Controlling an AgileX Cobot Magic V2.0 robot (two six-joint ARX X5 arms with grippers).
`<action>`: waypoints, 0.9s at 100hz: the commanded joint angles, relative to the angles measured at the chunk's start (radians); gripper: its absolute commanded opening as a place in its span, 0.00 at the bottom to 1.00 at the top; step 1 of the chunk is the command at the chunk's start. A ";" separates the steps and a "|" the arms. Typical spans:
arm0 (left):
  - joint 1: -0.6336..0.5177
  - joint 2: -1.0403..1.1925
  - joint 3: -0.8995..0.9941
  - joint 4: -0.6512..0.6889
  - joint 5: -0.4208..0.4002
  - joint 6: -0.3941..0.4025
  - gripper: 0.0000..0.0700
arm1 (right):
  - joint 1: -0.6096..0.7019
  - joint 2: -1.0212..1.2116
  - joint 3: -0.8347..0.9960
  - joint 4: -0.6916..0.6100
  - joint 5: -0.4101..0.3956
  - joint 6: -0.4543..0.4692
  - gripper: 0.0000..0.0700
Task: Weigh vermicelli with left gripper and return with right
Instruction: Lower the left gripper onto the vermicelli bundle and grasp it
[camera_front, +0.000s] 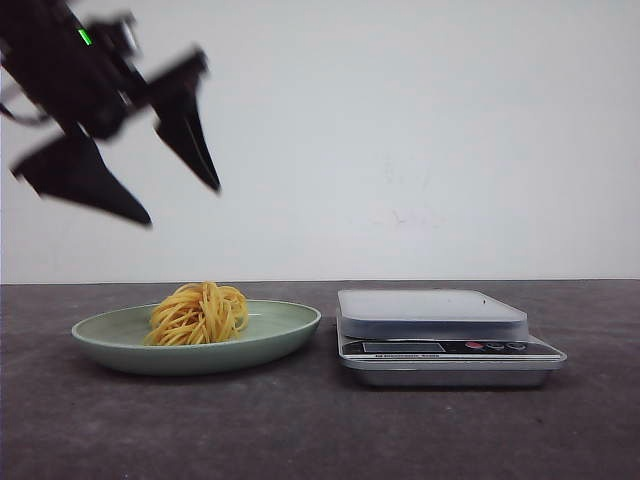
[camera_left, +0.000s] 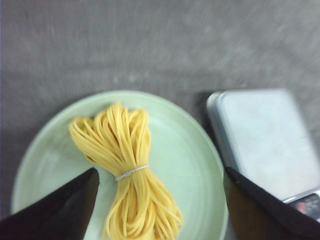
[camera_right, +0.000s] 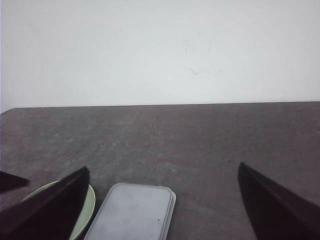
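Observation:
The vermicelli (camera_front: 200, 313) is a yellow-orange nest tied with a thin band, lying on a pale green plate (camera_front: 285, 325) at the left of the table. In the left wrist view the vermicelli (camera_left: 125, 165) lies below and between the spread fingers. My left gripper (camera_front: 184, 203) hangs open and empty high above the plate; it also shows in the left wrist view (camera_left: 161, 175). A silver kitchen scale (camera_front: 430, 310) stands right of the plate with nothing on it. My right gripper (camera_right: 164, 170) is open and empty, above the scale (camera_right: 132, 212). It is out of the front view.
The dark grey table (camera_front: 320, 430) ends at a white wall behind. The scale's display and buttons (camera_front: 490, 346) face the front. The plate's rim (camera_right: 89, 205) shows beside the scale in the right wrist view.

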 joint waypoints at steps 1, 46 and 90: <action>-0.021 0.063 0.029 0.020 -0.014 -0.003 0.67 | 0.000 0.005 0.020 0.002 -0.004 -0.008 0.86; -0.085 0.223 0.066 0.004 -0.152 0.055 0.56 | 0.000 0.005 0.020 -0.051 -0.004 -0.009 0.86; -0.086 0.283 0.066 -0.013 -0.152 0.068 0.30 | -0.001 0.005 0.020 -0.052 -0.003 -0.008 0.86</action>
